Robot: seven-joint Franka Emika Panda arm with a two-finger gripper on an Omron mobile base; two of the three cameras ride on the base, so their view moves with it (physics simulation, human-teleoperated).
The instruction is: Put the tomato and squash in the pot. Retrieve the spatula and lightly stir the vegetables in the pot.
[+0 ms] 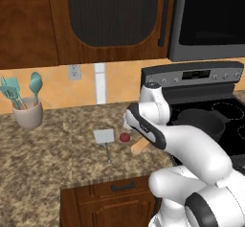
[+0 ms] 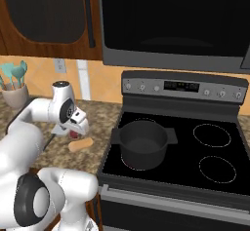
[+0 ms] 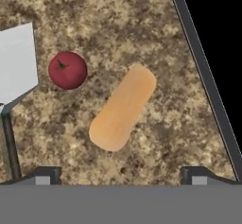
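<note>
In the hand view the tan-orange squash [image 3: 123,108] lies slanted on the speckled counter just ahead of my gripper [image 3: 121,176]. The finger tips [image 3: 47,175] stand far apart with nothing between them, so the gripper is open and hangs above the counter. Left of the squash is the small red tomato [image 3: 67,70], and beyond it the spatula [image 3: 16,62], a pale blade on a thin dark handle. From the left base view the spatula [image 1: 104,136], tomato [image 1: 125,137] and squash [image 1: 139,147] lie in a row. The dark grey pot [image 2: 143,144] stands on the stove's front left burner, right of the squash [image 2: 80,144].
The black stove top [image 2: 215,142] begins right of the squash; its edge [image 3: 203,67] runs down the hand view. A beige crock [image 1: 27,113] of teal utensils stands at the counter's back left. Cabinets and a microwave [image 2: 171,20] hang overhead.
</note>
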